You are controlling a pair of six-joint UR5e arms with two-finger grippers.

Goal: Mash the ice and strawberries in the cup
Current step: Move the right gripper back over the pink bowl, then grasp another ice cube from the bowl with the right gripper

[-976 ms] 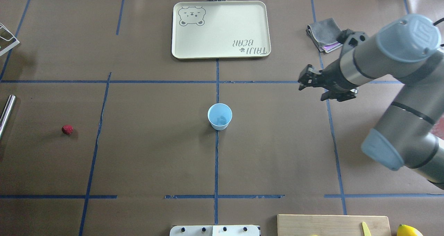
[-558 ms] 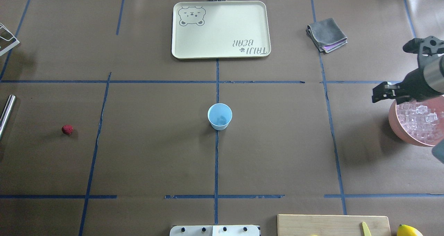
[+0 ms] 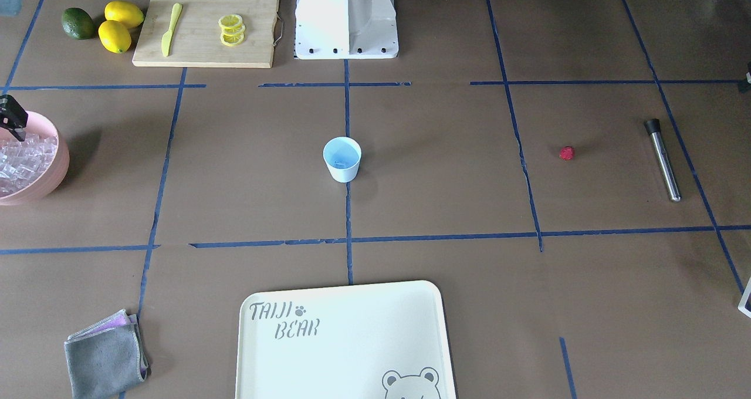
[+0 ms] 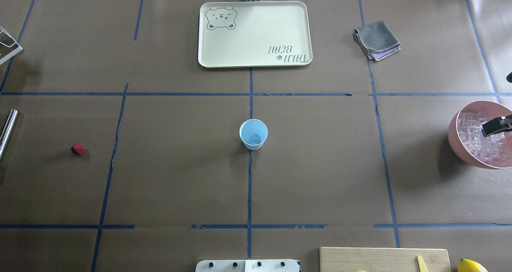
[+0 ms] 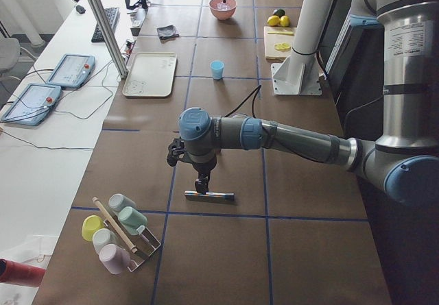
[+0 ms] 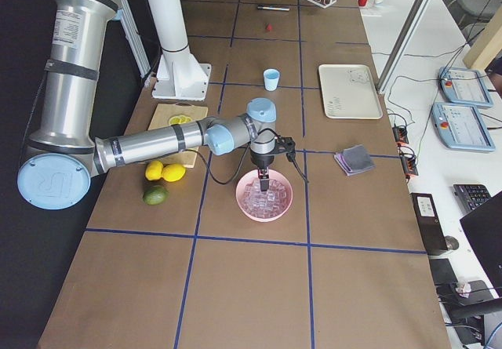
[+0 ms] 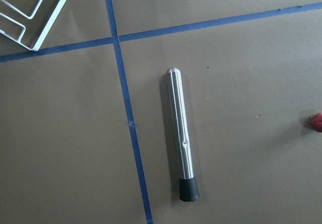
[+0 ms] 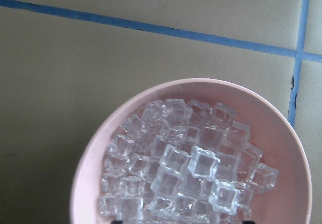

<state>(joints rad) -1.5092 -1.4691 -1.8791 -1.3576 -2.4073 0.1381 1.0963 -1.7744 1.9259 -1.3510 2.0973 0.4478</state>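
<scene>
The light-blue cup (image 4: 253, 134) stands upright at the table's middle, with something small and clear inside it in the front view (image 3: 341, 164). The red strawberry (image 4: 78, 149) lies alone far to the left. Ice (image 8: 191, 168) fills the pink bowl (image 4: 454, 138) at the right edge. My right gripper (image 4: 495, 126) hangs just over the ice; only dark tips set apart show at the wrist view's bottom edge, so it looks open and empty. My left gripper (image 5: 202, 184) hovers over the steel muddler (image 7: 182, 133); I cannot tell whether it is open or shut.
A cream tray (image 4: 254, 60) and a folded grey cloth (image 4: 377, 40) lie at the far side. A cutting board (image 3: 199, 50) with lemon slices and a yellow knife, lemons and a lime sit near the robot base. A cup rack (image 5: 120, 233) stands beyond the muddler.
My right arm has swung right, from right of the cup to over the pink bowl, leaving most of the overhead view. Cup and strawberry have not moved.
</scene>
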